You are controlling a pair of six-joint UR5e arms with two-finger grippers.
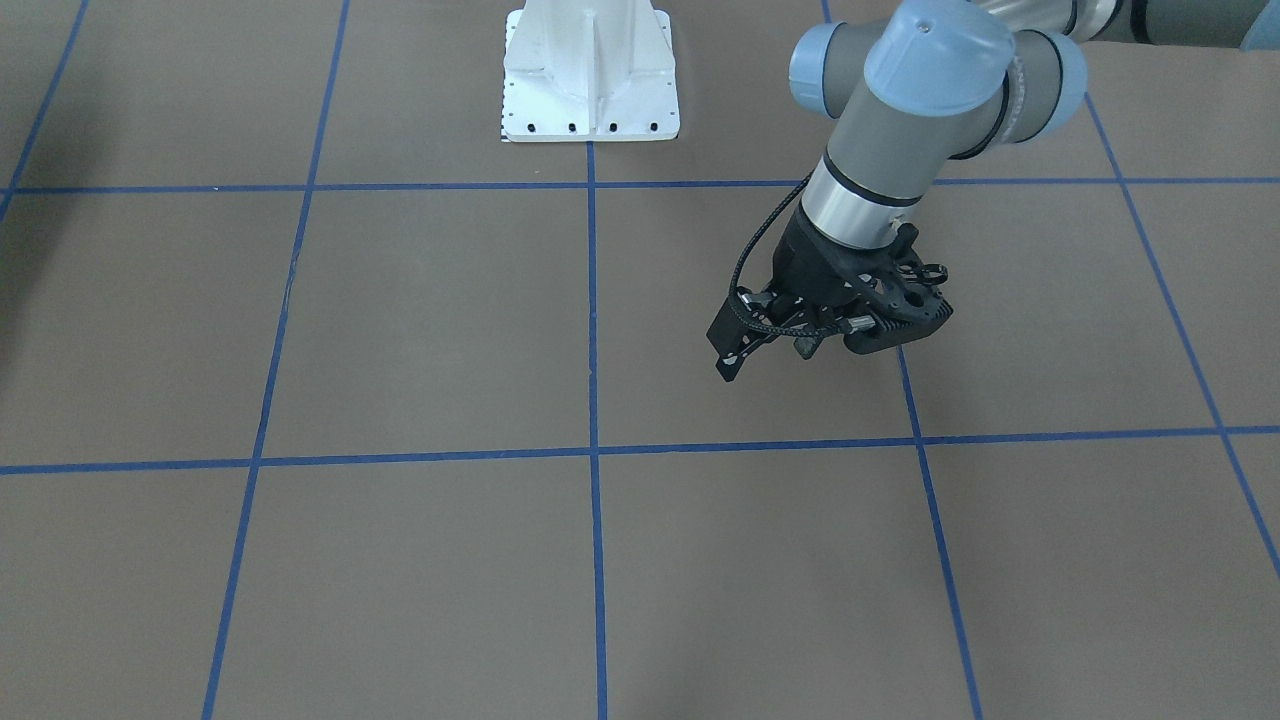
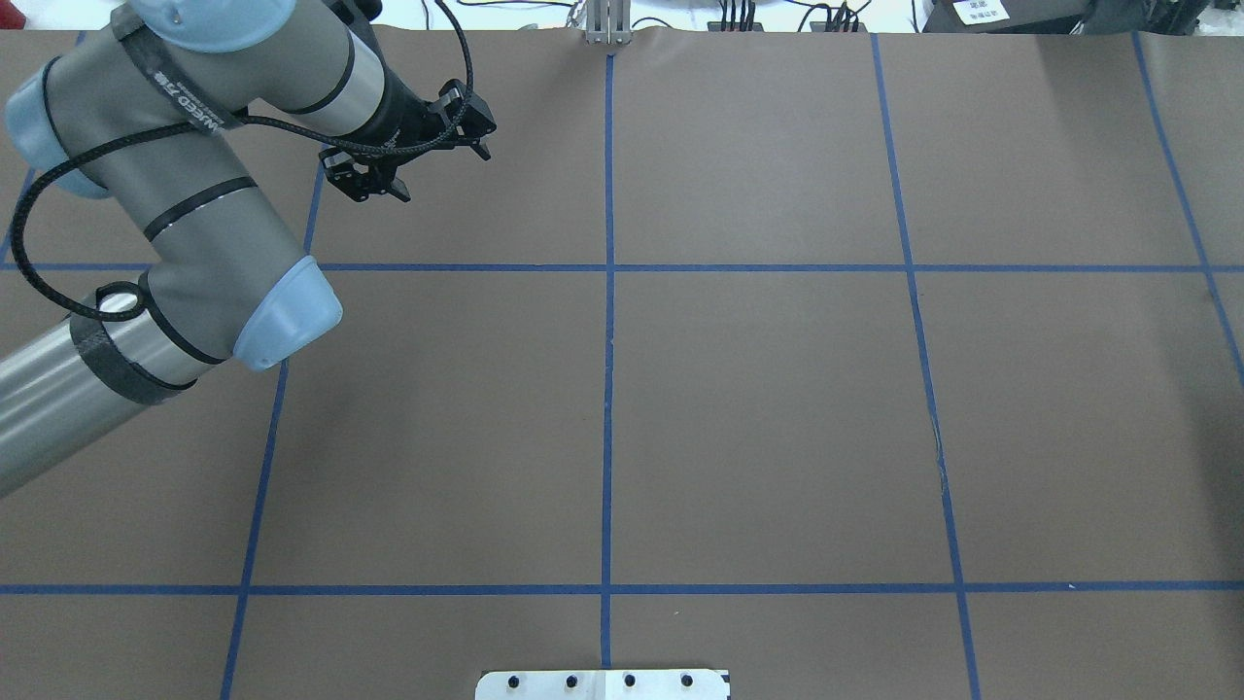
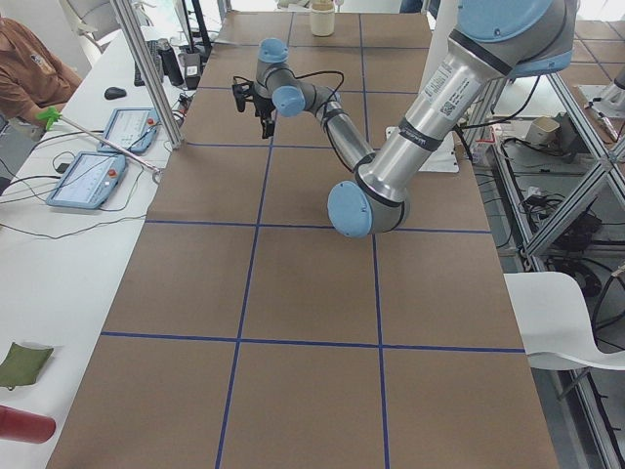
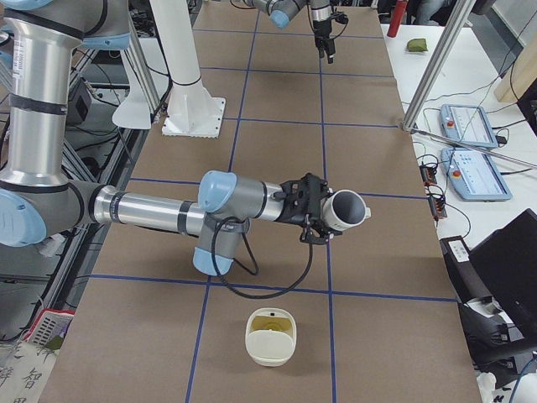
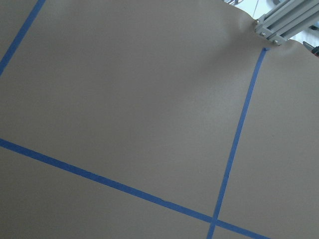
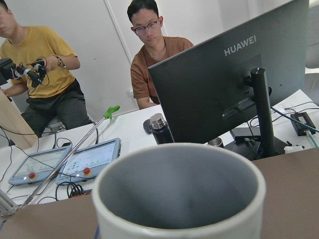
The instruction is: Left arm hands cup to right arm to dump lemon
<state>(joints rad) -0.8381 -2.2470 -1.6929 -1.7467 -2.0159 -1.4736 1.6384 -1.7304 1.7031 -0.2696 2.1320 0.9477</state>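
Note:
The white cup (image 4: 346,210) with a dark grey inside is held upright in the air at the tip of my right gripper (image 4: 315,210), mouth pointing up. That gripper is shut on it. The right wrist view shows the cup's (image 6: 179,199) inside with nothing in it. A white container with a yellowish inside stands on the table below. My left gripper (image 1: 765,352) in its holed bracket hangs open and empty over the table; it also shows in the overhead view (image 2: 428,160).
The white robot base (image 1: 590,80) stands at the table's robot side. Two operators (image 6: 154,55) sit nearby, one of them behind a monitor (image 6: 234,74). Control tablets (image 4: 474,151) and an aluminium post (image 4: 436,63) stand beside the table. Blue tape lines cross the brown table (image 2: 758,418).

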